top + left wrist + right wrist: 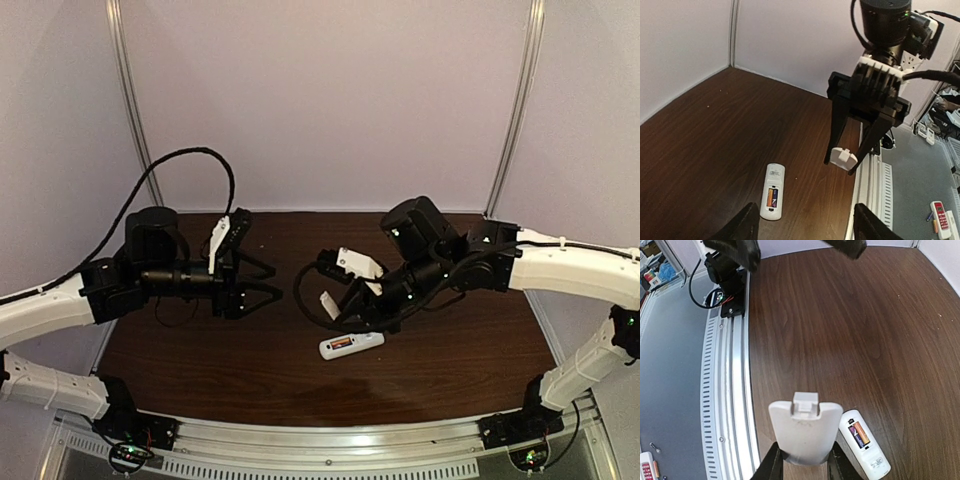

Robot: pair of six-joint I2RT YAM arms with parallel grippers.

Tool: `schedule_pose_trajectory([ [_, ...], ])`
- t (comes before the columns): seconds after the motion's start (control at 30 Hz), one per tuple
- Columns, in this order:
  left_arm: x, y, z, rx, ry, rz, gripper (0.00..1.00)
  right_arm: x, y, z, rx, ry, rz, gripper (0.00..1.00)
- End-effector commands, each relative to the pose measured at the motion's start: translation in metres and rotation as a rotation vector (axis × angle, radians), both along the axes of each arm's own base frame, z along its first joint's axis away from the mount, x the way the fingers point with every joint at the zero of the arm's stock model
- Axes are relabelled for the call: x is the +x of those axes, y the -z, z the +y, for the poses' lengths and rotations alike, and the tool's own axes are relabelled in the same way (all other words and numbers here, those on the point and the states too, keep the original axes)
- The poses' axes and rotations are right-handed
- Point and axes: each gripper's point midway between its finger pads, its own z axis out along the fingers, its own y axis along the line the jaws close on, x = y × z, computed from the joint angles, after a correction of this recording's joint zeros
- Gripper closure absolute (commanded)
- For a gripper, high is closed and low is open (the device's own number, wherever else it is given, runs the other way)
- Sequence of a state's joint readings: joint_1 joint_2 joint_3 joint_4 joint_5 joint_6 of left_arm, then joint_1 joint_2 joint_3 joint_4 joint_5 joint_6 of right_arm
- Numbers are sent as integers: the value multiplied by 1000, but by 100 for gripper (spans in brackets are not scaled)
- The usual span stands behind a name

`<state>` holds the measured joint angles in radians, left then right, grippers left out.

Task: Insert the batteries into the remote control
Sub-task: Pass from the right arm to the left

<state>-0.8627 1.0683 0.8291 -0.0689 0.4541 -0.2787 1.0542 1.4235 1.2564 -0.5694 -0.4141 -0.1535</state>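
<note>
The white remote control (350, 346) lies back-up on the brown table, bay open. Orange and purple batteries (858, 434) sit side by side in the bay, also seen in the left wrist view (772, 197). My right gripper (804, 457) is shut on the small loose white cover (805, 430) and holds it above the table, just beside the remote (865, 444). In the top view the cover (327, 303) hangs a little above and left of the remote. My left gripper (277, 281) is open and empty, hovering left of the right gripper, apart from the remote (772, 198).
A metal rail (727, 390) runs along the table's near edge. Pale walls close the back and sides. A black cable (180, 160) loops behind the left arm. Another small remote (940, 216) lies off the table beyond the rail.
</note>
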Motion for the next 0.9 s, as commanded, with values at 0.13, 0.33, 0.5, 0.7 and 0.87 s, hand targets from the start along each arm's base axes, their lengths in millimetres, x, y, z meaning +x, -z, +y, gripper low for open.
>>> schedule_pose_trajectory([
  [0.13, -45, -6, 7, 15, 311, -368, 31, -30, 13, 6, -131, -115, -58, 87],
  [0.33, -61, 7, -4, 43, 409, -356, 31, -34, 14, 12, -162, -119, -79, 88],
  [0.5, -67, 14, -19, 58, 430, -361, 31, -33, 17, 15, -188, -114, -87, 88],
  [0.7, -72, 16, -36, 44, 437, -391, 31, -35, 17, 18, -194, -120, -91, 88],
  [0.87, -69, 23, -48, 64, 438, -395, 31, -39, 15, 20, -191, -134, -94, 88],
])
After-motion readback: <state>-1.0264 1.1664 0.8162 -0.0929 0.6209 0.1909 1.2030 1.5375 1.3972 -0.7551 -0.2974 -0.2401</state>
